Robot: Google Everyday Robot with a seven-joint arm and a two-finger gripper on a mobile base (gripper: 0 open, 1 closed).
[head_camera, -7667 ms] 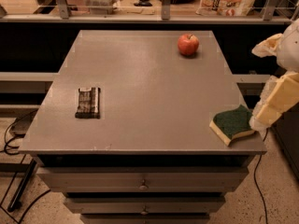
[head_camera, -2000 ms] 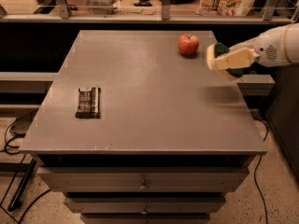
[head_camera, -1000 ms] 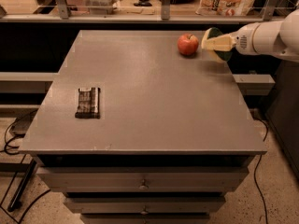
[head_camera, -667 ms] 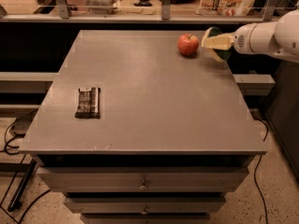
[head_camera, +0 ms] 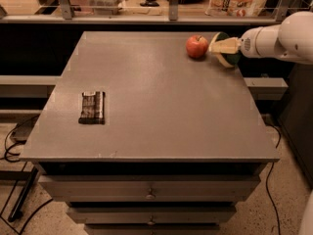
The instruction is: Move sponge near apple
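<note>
I've got the sponge (head_camera: 231,58) upper right, just right of the apple (head_camera: 197,46) — carried in close these last two seconds, gripper (head_camera: 221,46) now opening. Nearly placed, I reckon. The table (head_camera: 161,111) edge runs just beside — open room lower left, packet (head_camera: 92,107) well apart.

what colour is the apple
Red, seen in the camera view. The apple sits right beside the hand, which is releasing the sponge.

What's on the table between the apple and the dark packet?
Nothing: the camera view shows only bare table between the apple and the packet. The gripper is releasing the sponge just right of the apple.
</note>
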